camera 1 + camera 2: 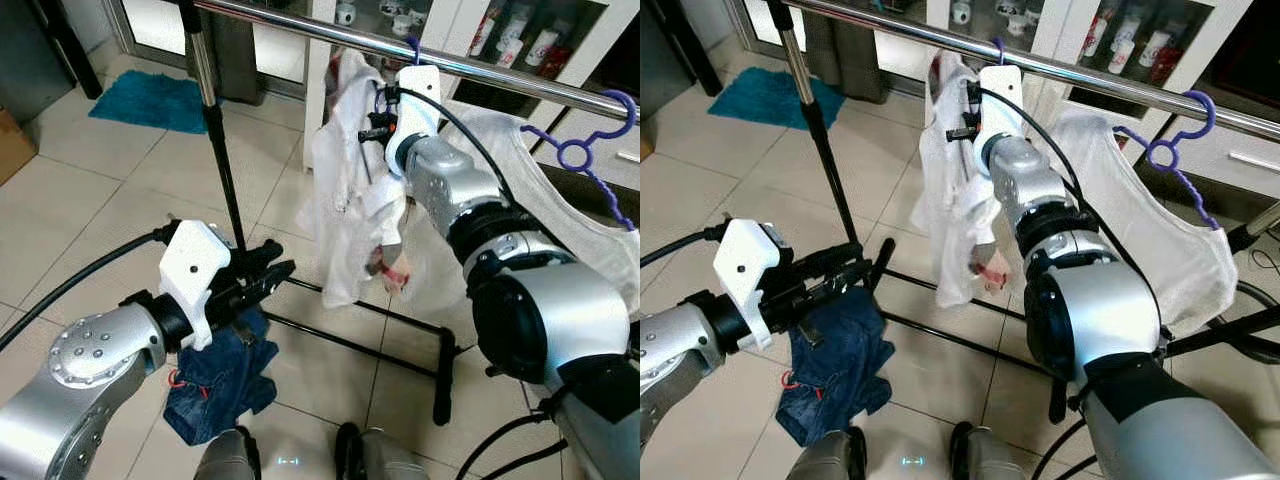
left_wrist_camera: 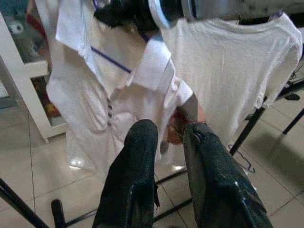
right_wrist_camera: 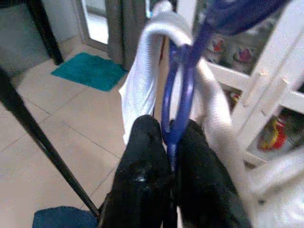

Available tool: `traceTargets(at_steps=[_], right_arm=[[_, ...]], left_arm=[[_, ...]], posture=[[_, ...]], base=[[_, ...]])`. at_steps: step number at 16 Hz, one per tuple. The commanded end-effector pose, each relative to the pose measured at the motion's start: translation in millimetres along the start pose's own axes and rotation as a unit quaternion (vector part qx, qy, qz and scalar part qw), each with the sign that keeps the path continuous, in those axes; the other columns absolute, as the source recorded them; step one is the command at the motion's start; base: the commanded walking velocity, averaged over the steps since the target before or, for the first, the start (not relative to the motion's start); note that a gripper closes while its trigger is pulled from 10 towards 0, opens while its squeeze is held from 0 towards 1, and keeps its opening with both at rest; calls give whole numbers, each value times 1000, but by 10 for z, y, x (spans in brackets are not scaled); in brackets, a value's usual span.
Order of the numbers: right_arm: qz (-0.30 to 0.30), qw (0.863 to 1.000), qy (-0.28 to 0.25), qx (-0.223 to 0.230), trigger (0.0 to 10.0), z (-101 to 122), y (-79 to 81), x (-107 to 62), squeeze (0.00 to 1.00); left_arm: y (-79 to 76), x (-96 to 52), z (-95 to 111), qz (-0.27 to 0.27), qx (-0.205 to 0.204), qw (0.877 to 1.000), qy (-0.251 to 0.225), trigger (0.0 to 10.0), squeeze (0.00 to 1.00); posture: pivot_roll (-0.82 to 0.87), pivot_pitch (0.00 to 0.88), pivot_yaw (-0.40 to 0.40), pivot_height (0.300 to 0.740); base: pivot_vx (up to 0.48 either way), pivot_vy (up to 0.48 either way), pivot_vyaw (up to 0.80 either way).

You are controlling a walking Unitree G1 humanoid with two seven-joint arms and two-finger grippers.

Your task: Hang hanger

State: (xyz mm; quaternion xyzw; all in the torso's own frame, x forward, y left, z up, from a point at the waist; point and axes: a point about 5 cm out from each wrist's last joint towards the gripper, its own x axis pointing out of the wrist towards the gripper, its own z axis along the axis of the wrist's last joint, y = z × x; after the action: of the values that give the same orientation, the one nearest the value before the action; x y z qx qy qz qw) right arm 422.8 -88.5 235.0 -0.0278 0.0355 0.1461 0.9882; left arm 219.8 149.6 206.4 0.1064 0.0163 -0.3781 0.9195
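From the head camera I saw the right arm stretched up and forward, its right gripper [image 1: 378, 108] raised just under the chrome rail [image 1: 300, 22] and buried in the collar of a white shirt [image 1: 345, 190]. That shirt hung from a purple hanger [image 3: 183, 90] whose hook [image 1: 413, 47] sat at the rail. To the right, a second white garment [image 1: 520, 190] hung on another purple hanger [image 1: 585, 150] further along the rail; the two garments were close, with little free rail between them. Left of the shirt the rail ran bare to the rack's upright pole [image 1: 215, 130], with tiled floor [image 1: 110, 190] behind. The left gripper [image 1: 268, 272] was held low and forward above a blue garment [image 1: 220, 375] lying on the floor near the rack's base bar [image 1: 350, 340].

In the left wrist view, I saw that gripper's fingers [image 2: 137, 175] slightly parted, holding nothing, pointed at the hanging shirt.

In the right wrist view, the two fingers [image 3: 142, 166] were pinched on the hanger's purple wire, white cloth draped on both sides.
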Motion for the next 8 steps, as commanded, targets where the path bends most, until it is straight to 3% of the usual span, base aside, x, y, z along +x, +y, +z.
traceTargets(at_steps=[1, 2, 5, 8], right_arm=[[10, 1000, -21, -10, 10000, 33, -17, -9, 1000], [44, 997, -54, -28, 10000, 76, -23, -33, 1000], [119, 989, -92, 11, 10000, 17, -4, -105, 1000], [157, 980, -126, 4, 10000, -80, -26, -270, 1000]], left_arm=[[7, 9, -6, -2, -3, 1000, -3, 10000, 0], [29, 19, 15, 2, 1, 1000, -10, 10000, 0], [73, 29, 31, 10, 6, 1000, -20, 10000, 0], [129, 20, 12, 28, 11, 999, -28, 10000, 0]], posture=[[210, 201, -92, 740], [207, 195, -92, 740], [197, 163, -76, 740], [171, 122, -47, 740]], base=[[0, 0, 0], [0, 0, 0], [0, 0, 0], [0, 0, 0]])
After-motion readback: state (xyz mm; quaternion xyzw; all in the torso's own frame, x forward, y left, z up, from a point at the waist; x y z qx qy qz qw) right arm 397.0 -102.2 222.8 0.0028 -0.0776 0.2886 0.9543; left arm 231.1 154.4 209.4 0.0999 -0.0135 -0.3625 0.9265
